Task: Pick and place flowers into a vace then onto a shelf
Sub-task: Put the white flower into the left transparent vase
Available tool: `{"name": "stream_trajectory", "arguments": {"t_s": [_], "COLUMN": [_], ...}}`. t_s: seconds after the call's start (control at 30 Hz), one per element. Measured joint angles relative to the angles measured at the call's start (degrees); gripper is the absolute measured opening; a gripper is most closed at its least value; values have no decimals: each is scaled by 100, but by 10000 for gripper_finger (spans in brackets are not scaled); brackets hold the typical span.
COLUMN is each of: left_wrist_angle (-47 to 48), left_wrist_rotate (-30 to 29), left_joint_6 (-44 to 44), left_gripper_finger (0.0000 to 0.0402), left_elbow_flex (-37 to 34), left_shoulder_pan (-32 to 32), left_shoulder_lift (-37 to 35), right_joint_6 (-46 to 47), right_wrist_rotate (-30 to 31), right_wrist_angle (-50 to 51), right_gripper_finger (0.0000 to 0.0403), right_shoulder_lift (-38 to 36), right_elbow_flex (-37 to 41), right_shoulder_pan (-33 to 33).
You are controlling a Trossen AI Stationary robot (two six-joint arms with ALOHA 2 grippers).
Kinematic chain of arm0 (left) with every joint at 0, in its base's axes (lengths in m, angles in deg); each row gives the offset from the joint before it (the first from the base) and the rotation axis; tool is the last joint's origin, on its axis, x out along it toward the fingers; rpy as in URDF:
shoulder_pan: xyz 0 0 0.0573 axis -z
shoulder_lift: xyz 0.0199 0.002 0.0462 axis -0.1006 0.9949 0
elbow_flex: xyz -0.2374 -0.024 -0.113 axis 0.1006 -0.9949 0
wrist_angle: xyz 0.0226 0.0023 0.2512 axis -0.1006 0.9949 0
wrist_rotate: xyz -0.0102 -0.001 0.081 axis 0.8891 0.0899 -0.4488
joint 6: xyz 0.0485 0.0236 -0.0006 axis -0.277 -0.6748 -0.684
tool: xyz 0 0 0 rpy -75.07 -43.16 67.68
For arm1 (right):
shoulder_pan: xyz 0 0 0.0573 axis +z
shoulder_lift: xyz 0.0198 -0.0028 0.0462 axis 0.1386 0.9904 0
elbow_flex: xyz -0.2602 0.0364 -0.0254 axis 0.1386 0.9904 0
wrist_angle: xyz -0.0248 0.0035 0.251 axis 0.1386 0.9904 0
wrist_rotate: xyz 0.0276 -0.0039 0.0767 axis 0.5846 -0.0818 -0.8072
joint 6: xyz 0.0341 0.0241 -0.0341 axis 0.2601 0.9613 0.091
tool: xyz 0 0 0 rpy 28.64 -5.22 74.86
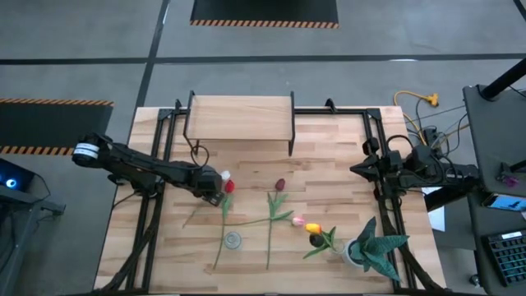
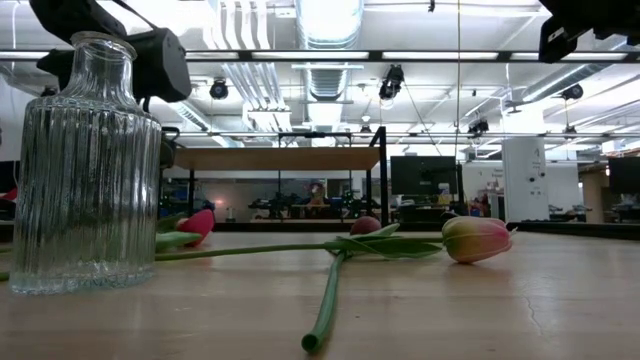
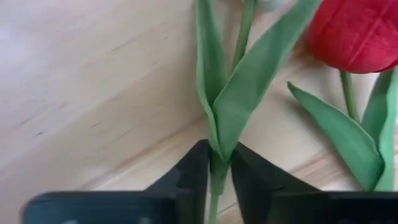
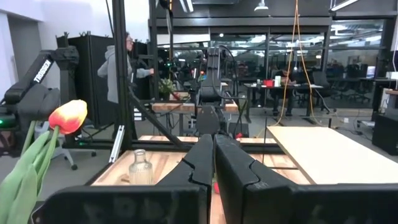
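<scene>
On the wooden table, the shelf stands at the far edge. The flowers lie loose mid-table near the glass vase. The left gripper sits low over them, fingers pinched on a green stem beside a red tulip. The right gripper, pressed together and empty, waits at the table's right side.

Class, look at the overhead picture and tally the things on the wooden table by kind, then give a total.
Artificial tulips with long green stems: 6
Clear ribbed glass vase: 1
Low wooden-topped shelf with black metal legs: 1
Spiky green plant in a white pot: 1
Total: 9
</scene>
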State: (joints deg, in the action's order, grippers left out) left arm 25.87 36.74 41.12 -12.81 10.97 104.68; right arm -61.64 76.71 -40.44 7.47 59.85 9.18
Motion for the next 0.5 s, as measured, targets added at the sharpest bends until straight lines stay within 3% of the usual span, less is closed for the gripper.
{"name": "stream_trajectory", "arguments": {"t_s": [0.1,0.33,0.5], "left_wrist_angle": [85,272,286], "left_wrist_rotate": [2,239,146], "left_joint_6": [-21,-309,-531], "left_gripper_finger": [10,9,8], "left_elbow_flex": [101,485,781], "left_shoulder_pan": [0,9,7], "left_shoulder_lift": [-70,-486,-872], "right_joint_6": [-1,0,-177], "right_wrist_rotate": [0,-3,-448], "right_wrist_angle": [4,9,33], "right_gripper_finger": [9,8,8], "right_shoulder_lift": [1,1,-66], "right_elbow_flex": [0,0,72], "right_shoulder_pan": [0,0,-2]}}
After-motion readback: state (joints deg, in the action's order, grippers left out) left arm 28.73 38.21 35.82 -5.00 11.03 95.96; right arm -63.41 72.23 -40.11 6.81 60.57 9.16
